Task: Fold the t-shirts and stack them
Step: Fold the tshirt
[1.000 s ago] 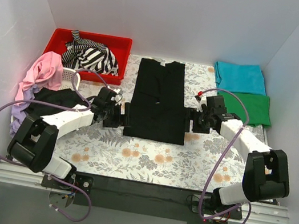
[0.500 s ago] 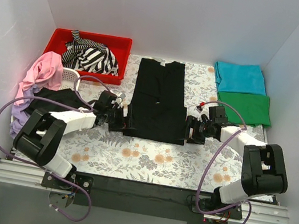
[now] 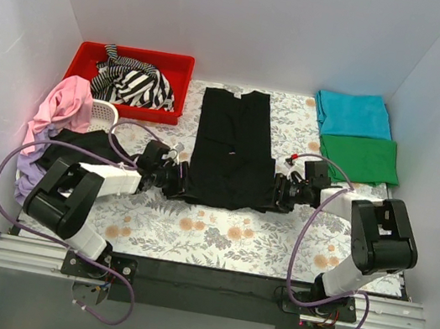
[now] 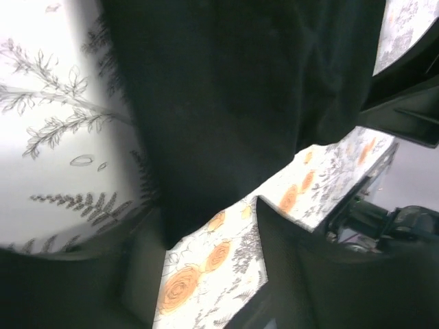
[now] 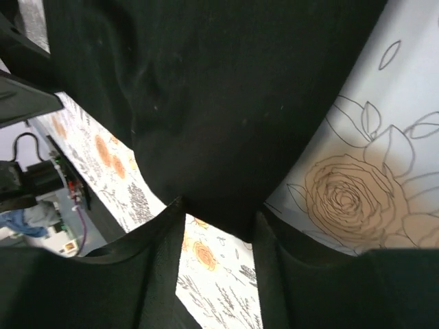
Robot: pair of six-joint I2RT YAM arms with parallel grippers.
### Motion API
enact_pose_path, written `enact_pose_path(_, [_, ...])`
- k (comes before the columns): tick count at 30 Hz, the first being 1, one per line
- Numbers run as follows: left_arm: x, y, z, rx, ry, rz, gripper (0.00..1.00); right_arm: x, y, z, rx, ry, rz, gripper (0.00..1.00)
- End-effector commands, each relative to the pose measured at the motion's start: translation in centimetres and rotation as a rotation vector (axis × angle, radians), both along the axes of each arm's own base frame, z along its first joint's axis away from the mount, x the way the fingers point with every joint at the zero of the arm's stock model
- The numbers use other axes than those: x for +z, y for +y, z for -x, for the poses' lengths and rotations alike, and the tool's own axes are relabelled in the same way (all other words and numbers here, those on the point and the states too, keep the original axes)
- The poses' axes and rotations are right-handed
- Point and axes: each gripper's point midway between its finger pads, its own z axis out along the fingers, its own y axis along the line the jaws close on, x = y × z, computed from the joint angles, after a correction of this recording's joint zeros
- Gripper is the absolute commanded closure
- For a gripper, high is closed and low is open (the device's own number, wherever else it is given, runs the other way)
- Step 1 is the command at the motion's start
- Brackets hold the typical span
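While each lower corner of the black t-shirt (image 3: 234,146), which lies lengthwise at the centre of the tabletop (image 3: 216,236), sits between half-spread fingers, the fold should go well only if both bites close fully before lifting and then rise together towards the collar. The left pincer (image 3: 174,182) and the right pincer (image 3: 277,196) straddle the hem; whether either truly clamps it I cannot tell. The overhead view places both at the hem's ends, but only the wrist views show cloth dipping between the fingers (image 5: 161,274).
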Motion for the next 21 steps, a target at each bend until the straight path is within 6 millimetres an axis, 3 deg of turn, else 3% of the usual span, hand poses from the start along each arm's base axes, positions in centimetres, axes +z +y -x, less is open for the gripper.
enact_pose_path(1, [-2.5,1.1,2.7,0.004,0.11,-0.049,0.61,-1.3,0.2,0.6,0.007,0.028,-0.007,0.53])
enact_pose_path(3, [-2.5,1.0,2.4,0.011,0.094,-0.038,0.76,-1.4,0.4,0.4,0.013,0.021,-0.021,0.65])
enact_pose_path(5, [-2.7,1.0,2.5,0.008,0.101,-0.039,0.95,-1.4,0.6,0.3,0.012,0.015,-0.031,0.7])
enact_pose_path(6, [-2.8,1.0,2.5,0.004,0.103,-0.046,1.0,-1.2,0.7,0.3,0.018,0.009,-0.042,0.8])
enact_pose_path(11, [-2.3,1.1,2.0,-0.002,0.07,-0.058,1.0,0.0,0.8,0.5,0.024,-0.027,-0.065,0.95])
enact_pose_path(12, [-2.4,1.4,2.7,-0.004,0.102,-0.072,1.0,0.2,0.8,1.0,0.03,-0.019,-0.076,0.97])
enact_pose_path(14, [-1.5,1.3,2.6,-0.015,0.085,-0.066,1.0,0.6,0.8,1.8,0.034,-0.015,-0.085,0.98])
enact_pose_path(16, [-1.2,1.7,3.5,-0.019,0.125,-0.087,1.0,1.0,0.5,2.9,0.033,-0.013,-0.072,0.99])
enact_pose_path(21, [1.6,1.8,5.6,-0.054,0.147,-0.069,1.0,2.7,0.2,5.1,0.059,-0.051,-0.037,0.99])
